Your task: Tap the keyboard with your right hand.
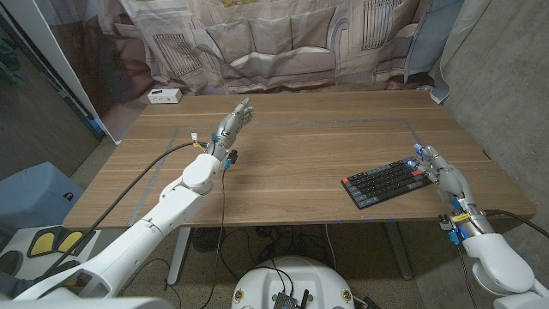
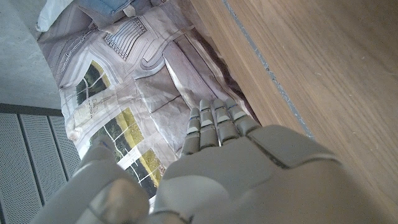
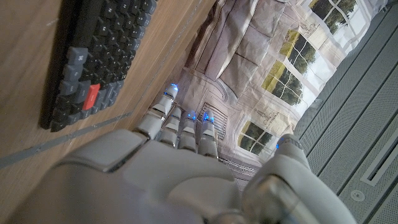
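Right robot hand point(image 1: 439, 168) (fingers extended) beside keyboard point(image 1: 385, 182).

both hands point(image 1: 233, 123) point(image 1: 439, 169) empty, fingers extended

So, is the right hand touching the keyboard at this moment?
Apart. In the right wrist view, bare wood shows between the right hand and the keyboard; the head view shows the hand at the keyboard's right end.
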`<state>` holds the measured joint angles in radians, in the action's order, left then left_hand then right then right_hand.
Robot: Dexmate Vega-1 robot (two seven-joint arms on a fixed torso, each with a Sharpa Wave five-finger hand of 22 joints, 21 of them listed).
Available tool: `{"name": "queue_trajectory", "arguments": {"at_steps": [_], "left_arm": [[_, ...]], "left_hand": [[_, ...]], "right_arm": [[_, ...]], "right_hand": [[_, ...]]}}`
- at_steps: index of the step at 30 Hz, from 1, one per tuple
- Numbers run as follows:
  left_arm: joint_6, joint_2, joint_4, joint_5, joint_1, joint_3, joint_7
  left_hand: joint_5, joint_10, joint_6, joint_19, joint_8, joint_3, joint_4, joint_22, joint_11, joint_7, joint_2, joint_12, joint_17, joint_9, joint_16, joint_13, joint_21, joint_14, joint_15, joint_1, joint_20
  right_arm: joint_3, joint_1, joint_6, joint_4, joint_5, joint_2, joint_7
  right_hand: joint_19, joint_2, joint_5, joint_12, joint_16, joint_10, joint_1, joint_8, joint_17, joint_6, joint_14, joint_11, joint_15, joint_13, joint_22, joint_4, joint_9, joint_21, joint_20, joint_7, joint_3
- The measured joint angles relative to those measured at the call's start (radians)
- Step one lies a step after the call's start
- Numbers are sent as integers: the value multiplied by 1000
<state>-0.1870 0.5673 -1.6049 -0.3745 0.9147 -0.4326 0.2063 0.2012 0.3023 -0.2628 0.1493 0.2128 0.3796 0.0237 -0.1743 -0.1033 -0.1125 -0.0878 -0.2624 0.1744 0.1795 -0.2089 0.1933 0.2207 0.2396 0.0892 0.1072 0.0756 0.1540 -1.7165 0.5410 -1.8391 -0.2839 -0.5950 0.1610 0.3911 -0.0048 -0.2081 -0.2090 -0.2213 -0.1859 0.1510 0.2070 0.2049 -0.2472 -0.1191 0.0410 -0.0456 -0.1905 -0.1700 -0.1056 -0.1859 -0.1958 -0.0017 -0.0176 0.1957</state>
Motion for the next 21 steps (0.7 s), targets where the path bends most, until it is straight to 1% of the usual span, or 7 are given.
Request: {"name": "queue_trajectory", "arguments": {"at_steps": [1,3,5,10,15,17,21], "left_arm": [[2,0,-1,1,0,0,0],[5,1,-2,2,-1,-1,1],[6,3,-5,2,-2,-1,2],[12,5,-9,5,-2,-1,5],[14,7,-13,5,-1,0,6],[15,7,-14,6,-1,1,7],[17,8,-16,6,1,2,9]], "left_hand": [[0,0,0,0,0,0,0,0,0,0,4,0,0,0,0,0,0,0,0,4,0],[0,0,0,0,-5,0,0,0,0,0,5,0,0,0,0,0,0,0,0,5,0],[0,0,0,0,-5,0,0,0,0,0,5,0,0,0,0,0,-7,0,0,5,0],[0,3,0,-1,-5,2,2,0,4,0,5,1,0,0,0,0,-8,4,-4,5,0],[0,3,-5,-1,-5,4,4,0,3,5,5,4,0,0,0,0,-8,4,-4,5,0],[0,3,-5,-1,-5,4,4,0,3,5,5,4,0,0,6,0,-8,4,-4,5,-1],[0,3,-5,-1,-5,4,4,0,3,5,10,4,0,0,6,0,-8,4,-4,10,-1]], "right_arm": [[0,2,3,1,10,4,5],[0,5,9,5,31,11,17],[-1,7,17,6,62,14,33],[-1,15,25,11,129,33,66],[5,18,27,11,201,44,101],[7,19,27,11,218,48,109],[12,20,27,11,270,56,134]], "right_hand": [[0,5,0,0,0,-6,5,0,0,3,1,6,1,0,0,-2,0,0,0,4,2],[-1,6,0,0,4,-17,6,0,0,-10,5,17,5,0,0,-2,0,0,-6,20,2],[-4,6,0,0,8,-18,6,0,0,-19,9,28,8,0,0,-3,0,0,-12,29,3],[-7,14,0,0,8,-21,13,0,0,-24,9,32,8,0,0,-6,0,4,-15,34,6],[-12,12,0,-6,8,-47,20,0,-5,-24,-6,7,23,0,0,-9,0,4,-20,34,9],[-18,17,0,-6,8,-57,25,0,-5,-28,-8,4,25,0,0,-9,0,4,-25,30,9],[-18,17,-1,-6,8,-61,25,0,-5,-28,-9,0,26,0,0,-13,-3,4,-25,30,13]]}}
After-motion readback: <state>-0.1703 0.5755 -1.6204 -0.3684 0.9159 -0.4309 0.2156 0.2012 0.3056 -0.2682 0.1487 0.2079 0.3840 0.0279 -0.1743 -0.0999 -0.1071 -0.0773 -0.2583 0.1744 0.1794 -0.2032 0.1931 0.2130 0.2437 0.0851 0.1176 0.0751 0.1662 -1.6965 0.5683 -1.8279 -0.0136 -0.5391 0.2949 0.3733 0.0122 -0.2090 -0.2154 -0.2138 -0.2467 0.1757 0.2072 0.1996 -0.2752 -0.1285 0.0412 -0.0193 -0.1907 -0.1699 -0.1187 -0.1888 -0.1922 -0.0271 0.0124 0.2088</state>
